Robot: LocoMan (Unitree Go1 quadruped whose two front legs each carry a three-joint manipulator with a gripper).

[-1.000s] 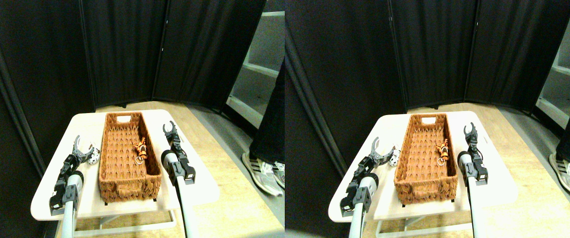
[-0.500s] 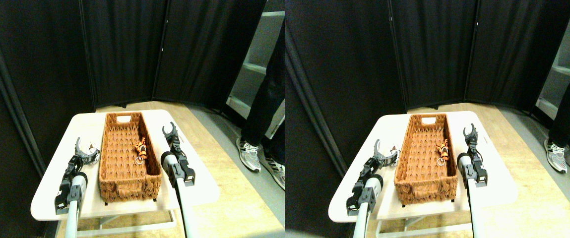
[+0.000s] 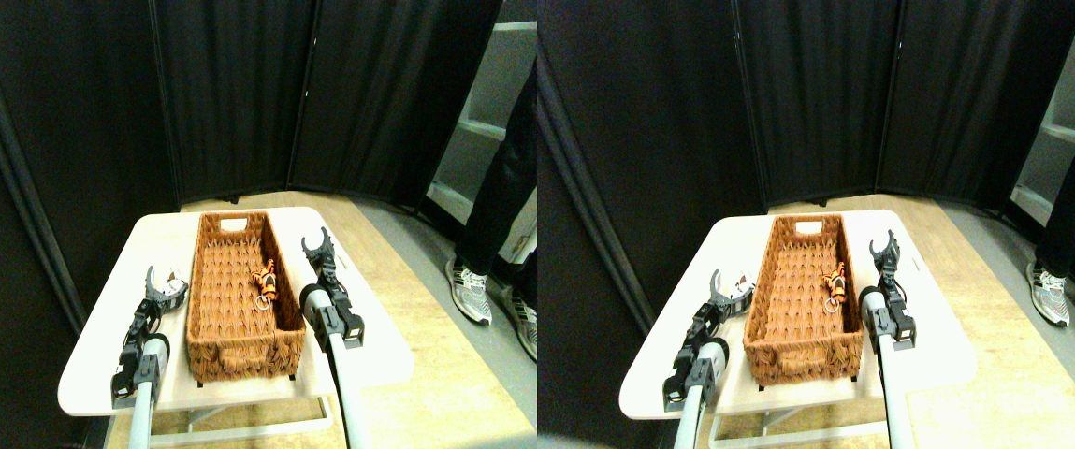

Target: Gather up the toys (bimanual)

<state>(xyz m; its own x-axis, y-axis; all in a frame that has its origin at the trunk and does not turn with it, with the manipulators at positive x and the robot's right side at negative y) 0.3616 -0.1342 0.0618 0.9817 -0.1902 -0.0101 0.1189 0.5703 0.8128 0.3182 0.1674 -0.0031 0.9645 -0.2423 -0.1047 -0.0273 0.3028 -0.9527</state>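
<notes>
Rough woven basket (image 3: 238, 285), seemingly wicker

Lab: black curtain screens (image 3: 238, 94)

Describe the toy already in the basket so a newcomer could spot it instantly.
Start at the pale table before the black curtains, then the long brown wicker basket lying on it. Inside, against the basket's right wall about halfway along, lies the striped toy, a small orange-and-black plush with a metal ring at its near end. It is the only thing in the basket.

Left claw (image 3: 166, 281) and right claw (image 3: 317, 245) both gape, raised forward.
</notes>
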